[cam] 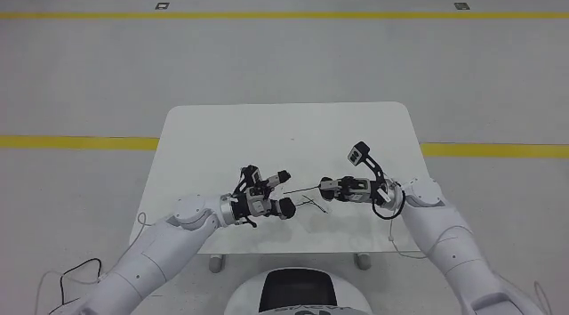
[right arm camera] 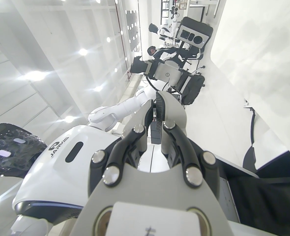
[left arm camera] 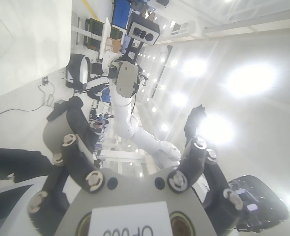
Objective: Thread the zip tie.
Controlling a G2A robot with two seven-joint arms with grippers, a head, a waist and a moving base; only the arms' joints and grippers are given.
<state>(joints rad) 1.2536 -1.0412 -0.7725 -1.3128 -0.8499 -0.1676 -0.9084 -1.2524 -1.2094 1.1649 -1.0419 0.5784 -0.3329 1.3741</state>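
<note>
Over the front middle of the white table [cam: 284,137] my two grippers face each other, a short gap apart. The zip tie [cam: 305,197] is a thin black strand spanning that gap, one end meeting the right gripper's tips. My right gripper [cam: 327,188] [right arm camera: 158,99] has its fingers pressed together; the tie itself is too thin to make out between them in the right wrist view. My left gripper [cam: 284,201] [left arm camera: 134,106] stands open with its fingers [left arm camera: 68,114] spread wide and nothing between them, one finger low by the table and the other higher.
Bare table surface stretches behind and to both sides of the grippers. The front edge [cam: 284,248] lies just below them. Yellow floor lines [cam: 80,142] run past the table.
</note>
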